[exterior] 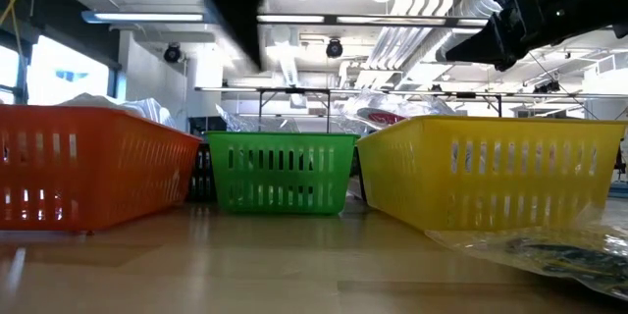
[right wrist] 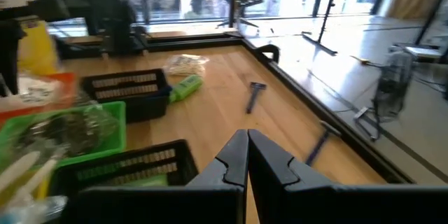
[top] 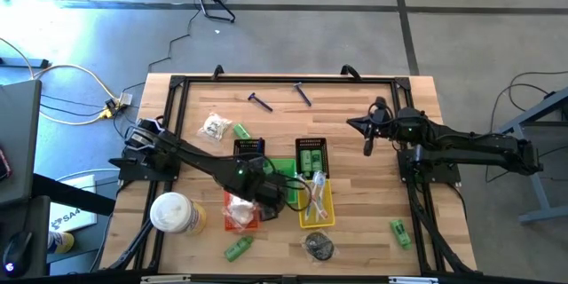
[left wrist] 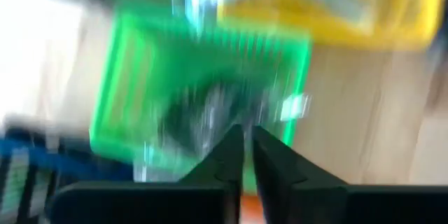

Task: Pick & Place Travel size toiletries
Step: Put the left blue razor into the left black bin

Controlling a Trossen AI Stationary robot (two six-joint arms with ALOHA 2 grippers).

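My left gripper is shut and empty, hovering over the green basket, which holds clear-wrapped pieces. My right gripper is shut and empty, raised above the table's right part. Loose toiletries lie flat on the table: a green tube beside a clear-wrapped packet, two thin dark pieces at the far side, a green tube and a green packet at the near side, and a dark wrapped bundle.
An orange basket, a yellow basket holding wrapped sticks, and two black baskets crowd the table's middle. A round white-and-yellow container stands at the near left. A black frame rims the table.
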